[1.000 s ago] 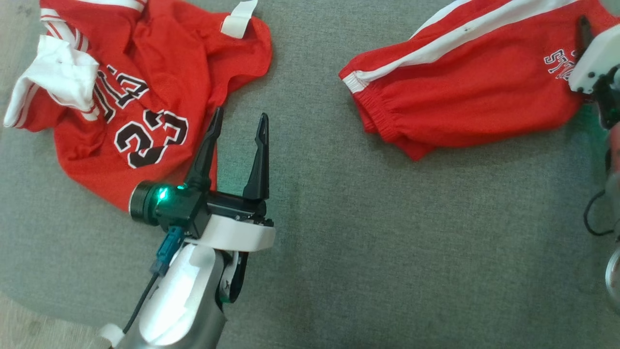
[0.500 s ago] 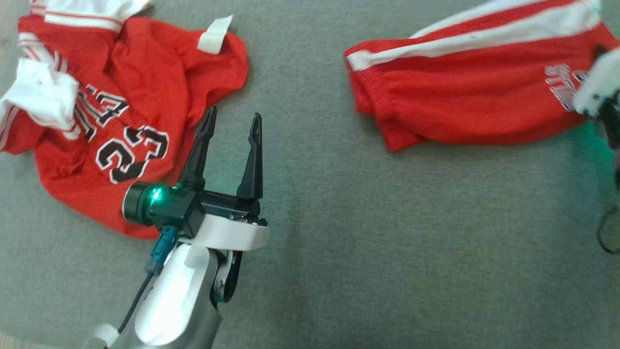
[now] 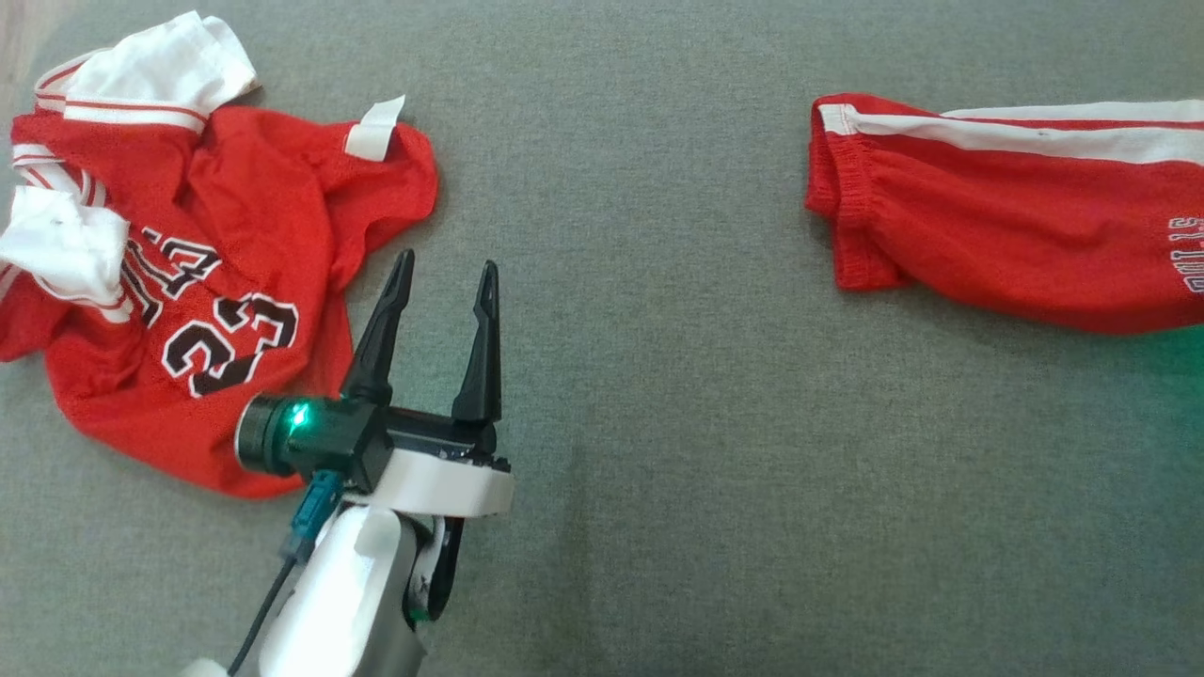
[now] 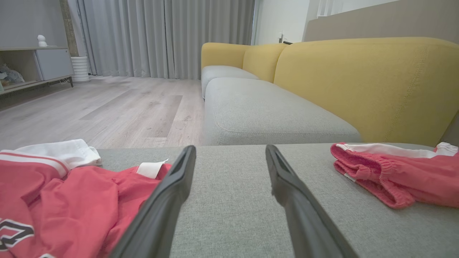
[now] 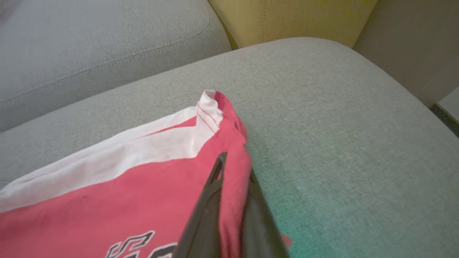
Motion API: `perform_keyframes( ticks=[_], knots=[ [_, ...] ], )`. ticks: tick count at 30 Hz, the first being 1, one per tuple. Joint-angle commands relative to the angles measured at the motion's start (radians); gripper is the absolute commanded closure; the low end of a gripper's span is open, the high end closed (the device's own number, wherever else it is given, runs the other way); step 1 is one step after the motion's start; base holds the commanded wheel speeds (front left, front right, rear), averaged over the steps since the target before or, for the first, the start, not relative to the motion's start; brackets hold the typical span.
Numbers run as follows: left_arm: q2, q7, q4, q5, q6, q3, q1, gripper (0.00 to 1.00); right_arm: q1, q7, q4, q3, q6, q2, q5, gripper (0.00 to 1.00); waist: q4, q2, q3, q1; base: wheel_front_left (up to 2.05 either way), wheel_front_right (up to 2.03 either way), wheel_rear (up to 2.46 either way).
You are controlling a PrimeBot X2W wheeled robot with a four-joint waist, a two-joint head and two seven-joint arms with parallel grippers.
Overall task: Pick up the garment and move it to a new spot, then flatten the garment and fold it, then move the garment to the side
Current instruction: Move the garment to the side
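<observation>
Right gripper (image 5: 235, 170) pinched the edge of the red shorts (image 5: 143, 190); left gripper (image 3: 448, 260) stood spread, shorts well to its right.

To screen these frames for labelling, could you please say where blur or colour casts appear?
Head view: sharp, green glow on the grey fabric cushion beside the red white-striped shorts; left wrist view: crisp; right wrist view: soft, green tint beside the right end effector.

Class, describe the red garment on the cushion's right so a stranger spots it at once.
Start at the grey cushion by the yellow sofa, where two red garments lie. Take the right one, the shorts. Unlike the crumpled jersey numbered 23, they have a white side stripe, and the right hand pinches their edge.
</observation>
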Motion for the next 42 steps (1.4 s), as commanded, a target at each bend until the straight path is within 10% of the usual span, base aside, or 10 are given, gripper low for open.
perform_keyframes(
  ticks=[1, 24, 42],
  knots=[
    [0.015, -0.008, -0.026, 0.016, 0.0, 0.037, -0.005, 0.0, -0.012, -0.023, -0.032, 0.005, 0.007, 0.011, 0.012, 1.0, 0.0, 0.0, -0.002, 0.0001, 0.0, 0.0, 0.0],
    [0.021, -0.008, -0.001, 0.005, 0.013, 0.033, 0.021, 0.0, 0.024, -0.109, -0.281, 0.412, 0.007, 0.314, 0.359, 1.0, 0.015, 0.0, -0.105, 0.0001, 0.0, 0.0, 0.0],
    [0.028, -0.002, 0.001, -0.009, 0.025, 0.018, 0.033, 0.0, 0.231, 0.002, -0.462, 0.918, 0.007, 0.248, 0.59, 1.0, 0.046, 0.0, -0.132, 0.0001, 0.0, 0.0, 0.0]
  ],
)
